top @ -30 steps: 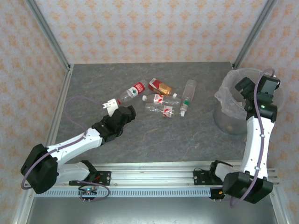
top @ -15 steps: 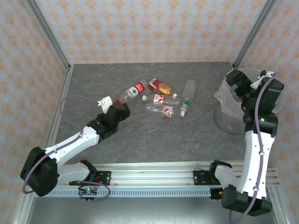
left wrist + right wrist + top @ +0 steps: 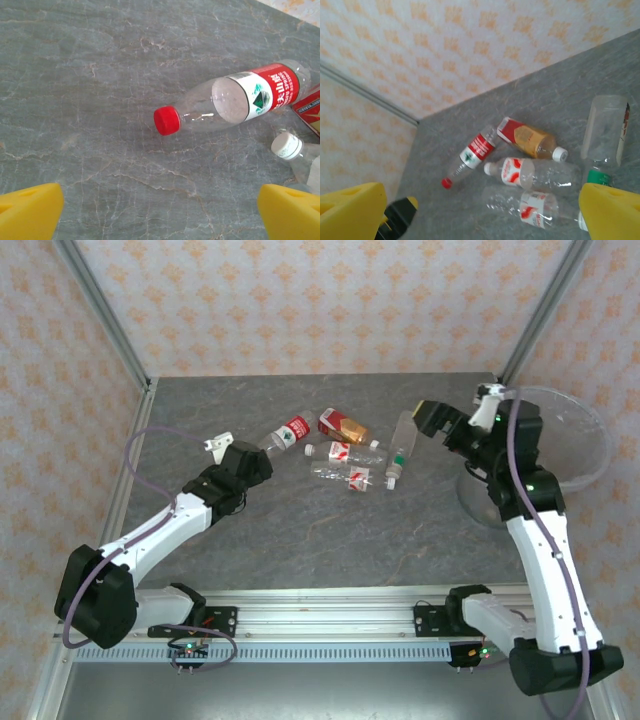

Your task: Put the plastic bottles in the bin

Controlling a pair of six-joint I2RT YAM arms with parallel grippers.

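five plastic bottles lie on their sides in a loose cluster near the middle of the grey desk (image 3: 300, 530). the bin (image 3: 600, 430) stands at the right edge of the desk, well apart from them and partly behind the right arm; what is in it cannot be made out.

the left jaws stand wide apart and hold nothing. their yellow fingertips (image 3: 31, 210) sit at the bottom corners of the left wrist view, low over the desk. the red-label bottle (image 3: 235, 100) lies ahead of them, not between them, and touches neither. its red cap (image 3: 166, 120) points back toward the jaws, roughly on the middle line between the two tips, with its body slanting away up and to the right. just to its right is the white cap (image 3: 286, 145) of a neighbouring bottle.

the right jaws are also wide apart and empty, raised above the desk between the bin and the cluster. from the right wrist the whole group lies beyond the fingertips (image 3: 350, 210): the red-label bottle farthest left, the copper-brown bottle (image 3: 527, 137) behind, and two bottles with red-and-white labels (image 3: 530, 172) (image 3: 530, 205) in front. a larger clear bottle with a green neck ring (image 3: 605, 137) lies nearest, just above the right-hand tip. none of them is between the tips. from above, these jaws hang near that bottle's far end.
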